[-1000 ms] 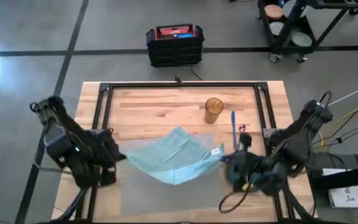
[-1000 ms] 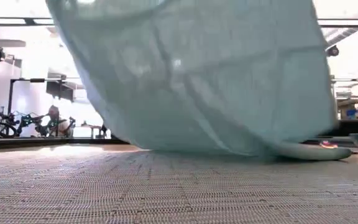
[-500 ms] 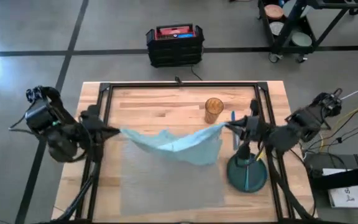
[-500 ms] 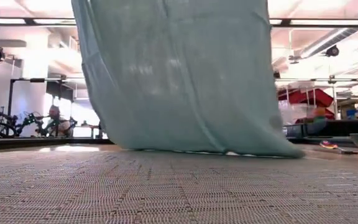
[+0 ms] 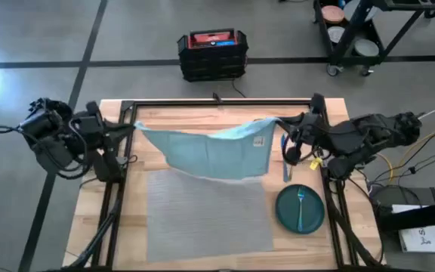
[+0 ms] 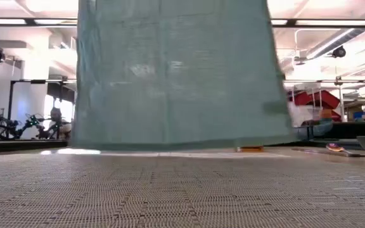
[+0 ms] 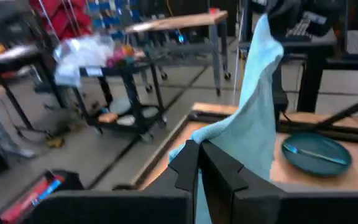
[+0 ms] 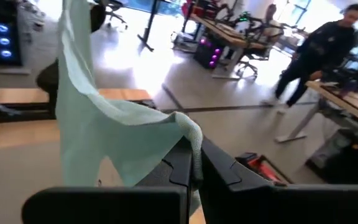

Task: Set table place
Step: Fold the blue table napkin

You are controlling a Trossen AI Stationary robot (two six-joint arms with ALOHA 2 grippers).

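From the high view, the light teal cloth napkin (image 5: 214, 153) now stretched out flat between the two arms and carried toward the far half of the large light wooden plank table (image 5: 195, 125), where half a second ago it sagged in a loose fold lower down; the left claw (image 5: 131, 130) clamped on one upper corner, the right claw (image 5: 284, 130) clamped on the other. Meaning, as a judgement: cloth spread and ready for folding or laying, the setting itself hardly begun. Below it, the flat grey woven rectangular placemat (image 5: 206, 215) bare on the near half of the table; just beside its right edge, one dark green round plate (image 5: 300, 209) with one fork (image 5: 300, 204) lying on it; one blue pen-like stick (image 5: 284, 159) beside the napkin's right edge. From the low view, the napkin hanging as one straight sheet, lower hem clear of the placemat (image 6: 170, 190) rather than dragging as before. From the left wrist view, dark fingers (image 7: 188, 163) pinched tight on teal cloth, the plate beyond. From the right wrist view, fingers (image 8: 182, 160) likewise shut on a gathered corner; one person (image 8: 319, 53) walking in the room behind. Count: one napkin, one placemat, one plate, one fork, two claws.
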